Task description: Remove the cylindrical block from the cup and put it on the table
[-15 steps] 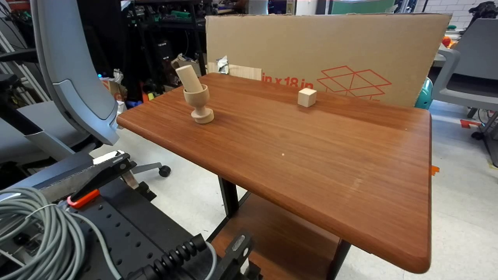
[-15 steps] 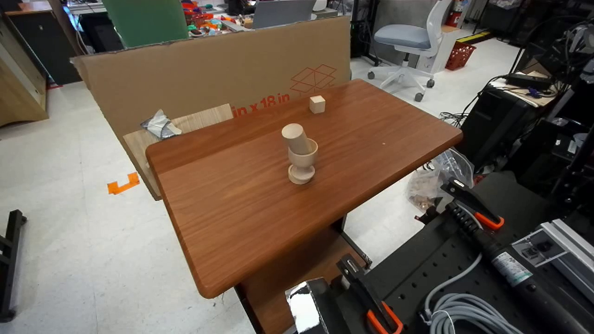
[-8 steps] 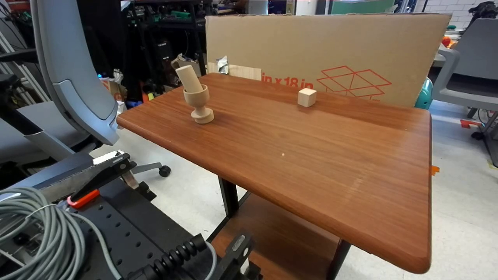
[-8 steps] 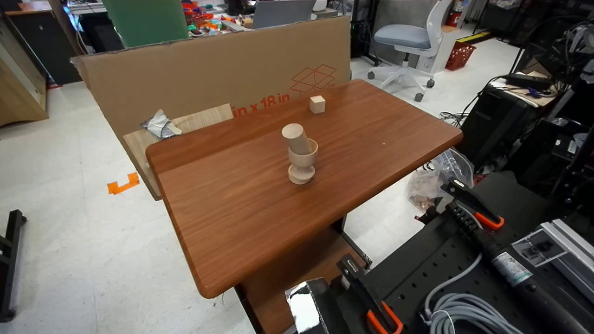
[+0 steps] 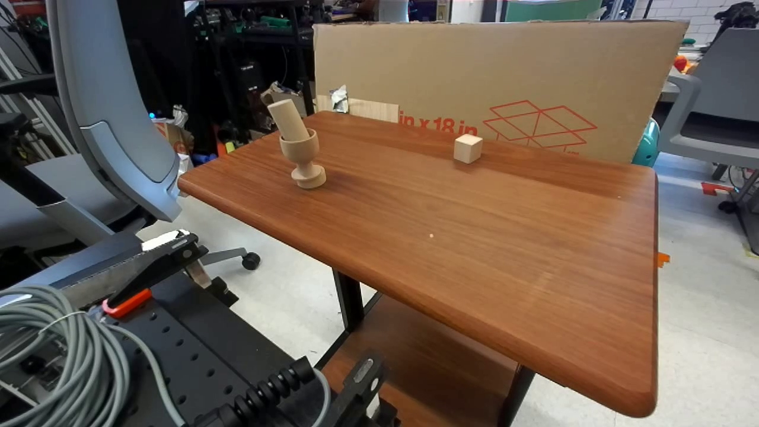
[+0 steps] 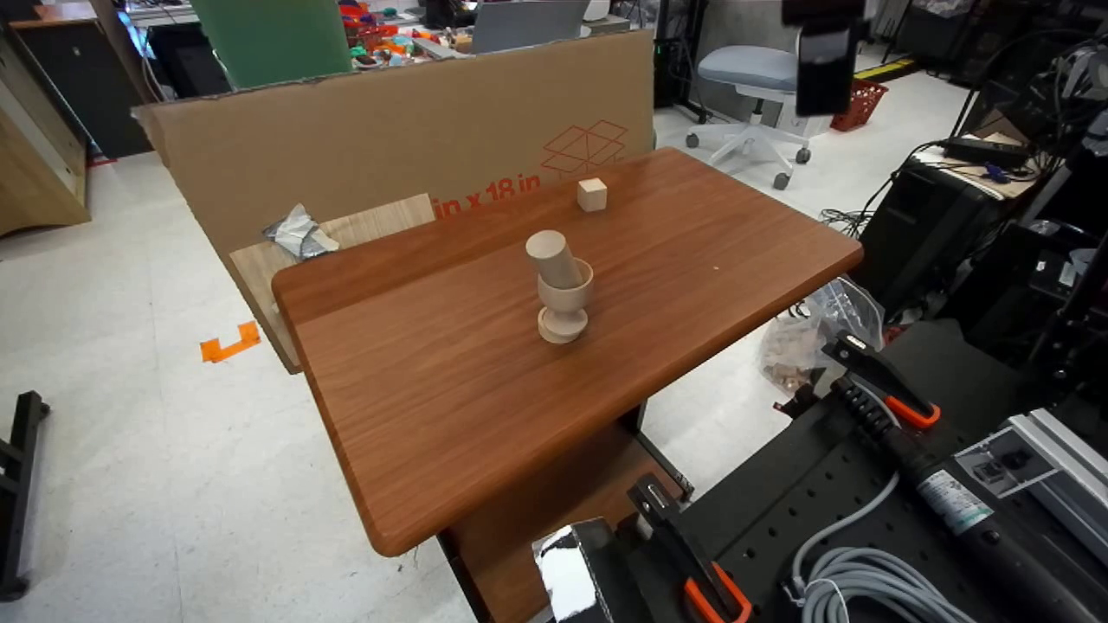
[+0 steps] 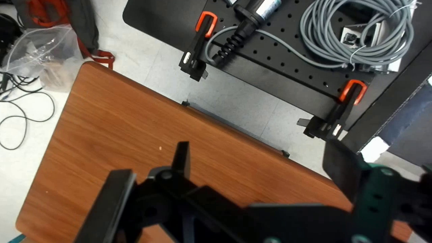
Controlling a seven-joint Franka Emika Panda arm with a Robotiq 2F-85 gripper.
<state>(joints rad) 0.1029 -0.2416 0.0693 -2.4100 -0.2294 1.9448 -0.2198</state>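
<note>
The counter (image 5: 445, 237) takes up most of the room here, reddish-brown wood grain with rounded corners. Right behind its far edge stands the cardboard sheet (image 5: 498, 65), and there's our readable print: "in x 18 in" in red lettering (image 5: 439, 125), with a red line drawing (image 5: 538, 123) of joined diamond shapes beside it. Down in the near corner, the black perforated board (image 5: 201, 350) carries a grey coil of cable (image 5: 104, 356). Over to the claw (image 7: 248, 163): its dark fingers (image 7: 339, 168) stand wide apart in the wrist view, counter showing between them, and a dark part of it hangs in at the top edge of an exterior view. A black handle (image 6: 1030, 567) wears a white label (image 6: 955, 502), its text too small to read. On to the cup (image 5: 301, 148), light wood, upright on its round foot. And the cylindrical block (image 5: 289, 120) is in it, tilted, lower end inside the bowl, top poking well clear of the rim in both exterior views. Near the far edge sits the pale cube (image 5: 468, 148); smallest, a pale speck (image 5: 431, 235) on the counter.
</note>
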